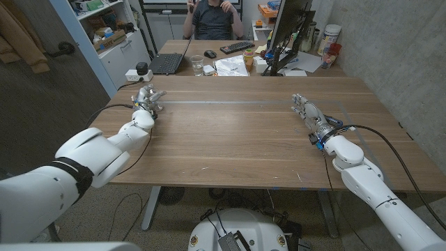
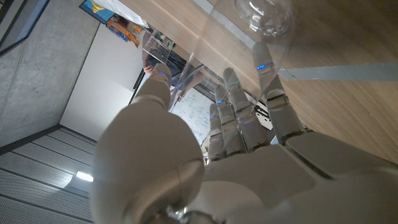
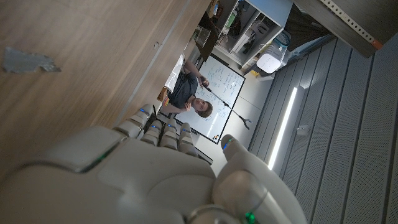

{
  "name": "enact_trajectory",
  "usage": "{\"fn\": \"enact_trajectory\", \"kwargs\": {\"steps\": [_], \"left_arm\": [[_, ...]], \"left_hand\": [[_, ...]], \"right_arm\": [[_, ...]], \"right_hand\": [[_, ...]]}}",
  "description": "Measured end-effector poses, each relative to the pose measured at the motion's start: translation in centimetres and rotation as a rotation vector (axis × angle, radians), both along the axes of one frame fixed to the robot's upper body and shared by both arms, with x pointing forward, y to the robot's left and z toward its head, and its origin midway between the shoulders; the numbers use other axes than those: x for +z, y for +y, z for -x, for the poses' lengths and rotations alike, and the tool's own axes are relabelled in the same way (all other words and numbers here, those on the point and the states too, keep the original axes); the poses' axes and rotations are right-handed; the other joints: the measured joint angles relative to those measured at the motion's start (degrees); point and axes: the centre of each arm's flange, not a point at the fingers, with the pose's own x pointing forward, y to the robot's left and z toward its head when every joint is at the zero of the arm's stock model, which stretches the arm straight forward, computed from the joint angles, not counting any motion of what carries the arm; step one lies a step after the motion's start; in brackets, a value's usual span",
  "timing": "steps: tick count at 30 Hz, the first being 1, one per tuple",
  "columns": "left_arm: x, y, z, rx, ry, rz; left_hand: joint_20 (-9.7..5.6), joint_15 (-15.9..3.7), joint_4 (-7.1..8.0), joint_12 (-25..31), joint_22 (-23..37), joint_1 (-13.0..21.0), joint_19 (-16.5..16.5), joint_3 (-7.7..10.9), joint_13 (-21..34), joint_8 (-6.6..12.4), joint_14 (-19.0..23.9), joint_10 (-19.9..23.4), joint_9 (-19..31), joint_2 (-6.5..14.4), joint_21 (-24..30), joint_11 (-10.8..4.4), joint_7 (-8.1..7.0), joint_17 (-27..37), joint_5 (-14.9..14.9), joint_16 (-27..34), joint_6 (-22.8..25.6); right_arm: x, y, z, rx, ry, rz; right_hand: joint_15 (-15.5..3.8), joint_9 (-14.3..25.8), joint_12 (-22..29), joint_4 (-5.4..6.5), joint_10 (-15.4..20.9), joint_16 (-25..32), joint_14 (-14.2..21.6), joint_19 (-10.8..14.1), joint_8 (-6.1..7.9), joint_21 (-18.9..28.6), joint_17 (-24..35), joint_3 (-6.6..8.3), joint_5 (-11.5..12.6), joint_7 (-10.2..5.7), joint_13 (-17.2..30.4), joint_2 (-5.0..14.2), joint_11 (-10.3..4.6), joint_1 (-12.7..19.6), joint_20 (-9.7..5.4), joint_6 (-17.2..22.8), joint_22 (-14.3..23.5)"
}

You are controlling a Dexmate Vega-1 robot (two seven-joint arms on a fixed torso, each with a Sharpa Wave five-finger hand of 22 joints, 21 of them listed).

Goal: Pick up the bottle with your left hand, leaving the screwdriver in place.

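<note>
Since the clear bottle (image 2: 264, 15) sits between the thumb and fingers of the left hand (image 1: 148, 101), which look wrapped round it, the risk I see is the slick thin wall slipping or buckling if the squeeze is uneven or the lift is jerky. Left wrist view shows the see-through body running across the palm side, which the head view blurs into glare; head view instead shows the right hand (image 1: 306, 111) well apart above the table (image 1: 230, 139), fingers out, holding nothing.

Bright even light, sharp, soft shadows
</note>
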Motion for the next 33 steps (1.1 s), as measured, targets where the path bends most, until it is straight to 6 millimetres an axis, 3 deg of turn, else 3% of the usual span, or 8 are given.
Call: {"fn": "enact_trajectory", "kwargs": {"steps": [3, 4, 5, 11, 13, 21, 33], "left_arm": [[0.1, -0.1, 0.1, 0.014, -0.008, -0.009], [0.1, -0.2, 0.0, 0.012, -0.007, -0.013], [0.2, -0.1, 0.1, 0.024, -0.015, -0.016], [1.2, -0.5, 0.8, 0.048, -0.094, -0.051], [1.3, -0.6, 0.9, 0.048, -0.105, -0.056], [1.9, -1.2, 2.0, 0.035, -0.192, -0.085], [3.0, -1.9, 3.7, 0.02, -0.262, -0.118]], "left_hand": [[-0.61, 1.53, 0.0, 1.1, 0.36, -0.01, 1.45, 0.0, 0.41, 0.62, 3.26, 3.29, 0.04, -0.01, 2.38, 0.54, -0.04, 0.05, -0.43, 0.85, 4.77], [-1.28, 2.11, 0.0, 1.31, 0.37, -0.01, 2.3, 0.0, 0.51, 0.82, 3.85, 3.92, 0.04, -0.01, 2.96, 0.59, 0.04, 0.11, -0.43, 1.14, 5.83], [-3.11, 2.08, 0.0, 1.51, 0.37, -0.02, 4.13, 0.0, 0.76, 0.99, 4.97, 4.2, 0.15, -0.01, 3.3, 0.87, -0.07, 0.19, -0.43, 1.29, 7.0], [-3.57, 3.07, 0.26, 2.6, 0.38, -0.04, 4.79, -0.27, 2.4, 2.92, 6.51, 4.92, 0.81, -0.01, 5.15, 0.94, 0.09, 2.08, -0.84, 2.94, 9.93], [-5.36, 2.4, 0.61, 3.17, 0.29, -0.12, 6.52, -0.62, 3.08, 3.79, 7.56, 5.82, 1.26, -0.09, 5.47, 0.69, 0.13, 2.86, -0.85, 3.44, 11.51], [-9.7, 2.32, 0.89, 4.84, -0.02, -0.13, 8.96, -0.9, 6.13, 6.77, 9.14, 7.16, 3.14, -0.09, 6.98, 0.15, -0.69, 5.35, -0.84, 5.06, 14.56], [-9.79, 2.65, 0.89, 6.49, 0.0, -0.11, 8.87, -0.91, 9.47, 8.62, 9.48, 7.34, 5.11, -0.12, 8.62, -0.07, -0.71, 6.89, -0.22, 5.53, 14.54]], "right_arm": [[0.1, 0.0, 0.0, 0.0, -0.003, 0.001], [0.1, 0.0, 0.0, 0.0, -0.004, 0.003], [0.1, 0.0, 0.0, 0.0, -0.004, 0.003], [0.1, 0.1, 0.0, 0.0, -0.007, 0.006], [0.1, 0.1, 0.0, 0.0, -0.007, 0.007], [0.1, 0.2, 0.0, 0.002, -0.011, 0.01], [0.0, 0.4, 0.3, 0.007, -0.018, 0.015]], "right_hand": [[0.0, 0.0, 0.0, 0.0, 0.0, 0.0, 0.0, 0.0, 0.0, 0.0, 0.0, 0.0, 0.0, 0.0, 0.0, 0.0, 0.0, 0.0, 0.0, 0.0, 0.0], [0.0, 0.0, 0.0, 0.0, 0.0, 0.0, 0.0, 0.0, 0.0, 0.0, 0.0, 0.0, 0.0, 0.13, 0.0, 0.0, 0.0, 0.0, 0.0, 0.14, 0.0], [0.0, 0.0, 0.0, 0.0, 0.0, 0.0, 0.0, 0.0, 0.0, 0.0, 0.0, 0.0, 0.0, 0.29, 0.0, 0.0, 0.0, 0.0, 0.0, 0.29, 0.0], [0.0, 0.0, 0.0, 0.0, 0.0, 0.0, 0.0, 0.0, 0.0, 0.0, 0.0, 0.0, 0.0, 0.31, -0.01, 0.0, 0.0, 0.0, 0.0, 0.31, 0.0], [0.0, 0.0, 0.0, 0.0, 0.0, 0.0, 0.0, 0.0, 0.0, 0.0, 0.0, 0.0, 0.0, 0.31, -0.01, 0.0, 0.0, 0.0, 0.0, 0.31, 0.0], [0.0, 0.0, 0.0, 0.25, 0.0, 0.0, 0.0, -0.15, 0.0, 0.0, 0.0, -0.25, 0.0, 0.31, -0.01, 0.0, 0.0, 0.0, -0.15, 0.3, 0.0], [0.0, 0.0, 0.0, 0.25, 0.0, 0.0, 0.0, -0.43, 0.0, 0.0, 0.0, -0.25, 0.0, 0.31, -0.02, 0.0, 0.0, 0.0, 0.0, 0.3, 0.0]]}}
